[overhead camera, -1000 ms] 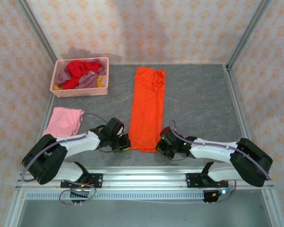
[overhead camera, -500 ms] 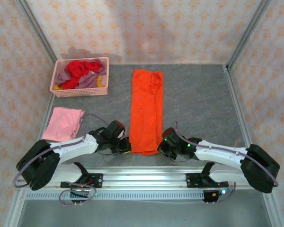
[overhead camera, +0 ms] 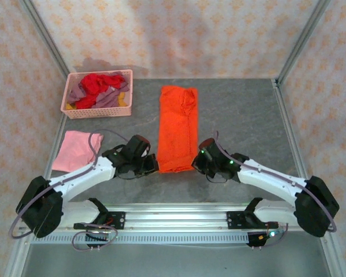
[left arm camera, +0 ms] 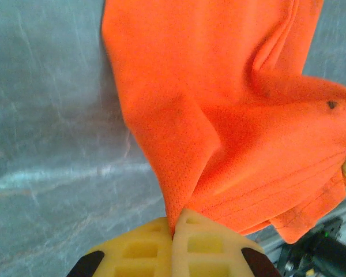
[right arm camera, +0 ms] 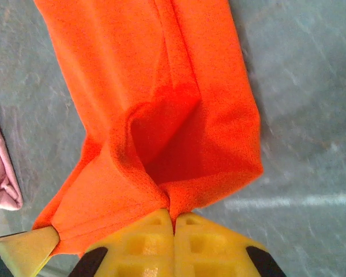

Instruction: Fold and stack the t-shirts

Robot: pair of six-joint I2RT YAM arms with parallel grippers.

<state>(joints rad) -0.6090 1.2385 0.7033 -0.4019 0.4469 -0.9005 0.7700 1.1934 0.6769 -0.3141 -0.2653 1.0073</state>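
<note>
The bright orange t-shirt (overhead camera: 177,124) lies as a long narrow strip down the middle of the grey table, its near end lifted off the surface. My left gripper (overhead camera: 152,166) is shut on the near left corner of the orange t-shirt (left arm camera: 219,115). My right gripper (overhead camera: 199,164) is shut on the near right corner of the orange t-shirt (right arm camera: 161,104), the cloth bunched between its yellow fingers (right arm camera: 150,242). A folded light pink t-shirt (overhead camera: 76,150) rests at the left; its edge (right arm camera: 0,173) also shows in the right wrist view.
A pink lattice basket (overhead camera: 98,109) at the back left holds red (overhead camera: 98,83), mauve and yellow shirts. Metal frame posts and patterned walls close in the table. The aluminium rail (overhead camera: 179,216) runs along the near edge.
Both grippers have moved away from the near edge toward the back, carrying the orange shirt's near end with them; the strip now looks shorter and its near end is raised.
</note>
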